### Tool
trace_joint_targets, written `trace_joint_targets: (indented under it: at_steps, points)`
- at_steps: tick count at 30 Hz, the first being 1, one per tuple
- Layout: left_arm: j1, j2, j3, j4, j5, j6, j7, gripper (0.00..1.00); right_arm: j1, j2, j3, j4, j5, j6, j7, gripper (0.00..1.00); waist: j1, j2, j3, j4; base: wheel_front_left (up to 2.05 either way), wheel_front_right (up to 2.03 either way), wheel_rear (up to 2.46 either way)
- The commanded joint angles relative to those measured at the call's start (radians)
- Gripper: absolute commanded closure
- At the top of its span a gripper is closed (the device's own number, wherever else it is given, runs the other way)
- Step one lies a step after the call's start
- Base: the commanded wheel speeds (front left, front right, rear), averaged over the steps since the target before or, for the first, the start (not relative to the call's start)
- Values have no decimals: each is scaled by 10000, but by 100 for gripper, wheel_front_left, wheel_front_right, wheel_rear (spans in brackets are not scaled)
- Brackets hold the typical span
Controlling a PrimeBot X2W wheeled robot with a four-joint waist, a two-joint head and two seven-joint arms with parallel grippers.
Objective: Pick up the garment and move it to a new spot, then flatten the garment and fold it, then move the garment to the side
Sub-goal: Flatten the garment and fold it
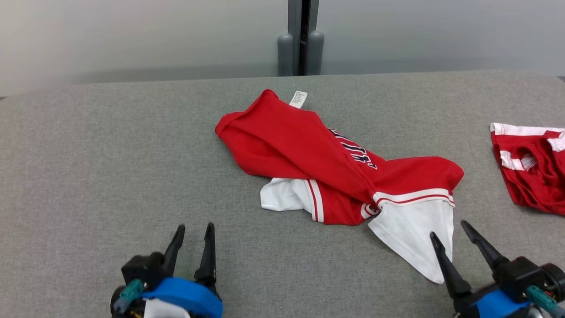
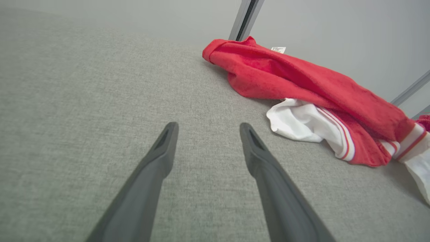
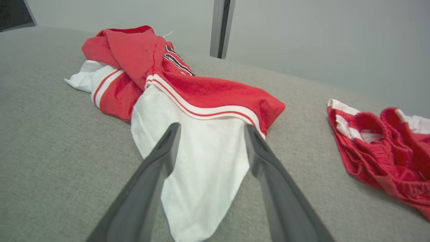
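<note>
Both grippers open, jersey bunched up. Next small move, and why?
Probably reach the left gripper forward to pinch the red upper corner near the tag. The jersey lies twisted and bunched, and the right gripper hangs open over a white sleeve, so gripping both ends could spread it flat.

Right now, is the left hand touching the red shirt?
Apart. In the head view a wide strip of bare grey table separates the open left hand from the shirt; the left wrist view shows the same gap.
</note>
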Motion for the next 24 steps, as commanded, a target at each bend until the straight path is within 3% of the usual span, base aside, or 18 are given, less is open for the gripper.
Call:
trace_joint_targets:
  at_steps: [1, 7, 12, 17, 24]
  points:
    - [-317, 2, 34, -82, 80, -15, -28, 0, -149, 127, 14, -111, 72, -3, -28, 0, 0, -1, 64, 5, 0, 0, 0]
    - [-2151, 15, -311, 42, 540, -15, -28, 0, -773, 802, 124, -182, 12, -3, -26, 0, 0, -1, 583, -12, 0, 0, 0]
    - [-4501, 177, -1279, 1067, 517, -15, 4, 0, -1328, 1165, 460, -39, -175, -3, -28, 0, 0, -1, 1153, -140, 0, 0, 0]
    - [-6908, 387, -2124, 2626, 197, -13, 898, 0, -1828, 1460, 719, -8, -211, -3, -27, 0, 0, -1, 1746, -502, 0, 0, 0]
    - [-8934, 616, -2408, 4290, 25, -13, 2212, 0, -2184, 1773, 953, -134, -203, -3, -27, 0, 0, -1, 2386, -1080, 0, 0, 0]
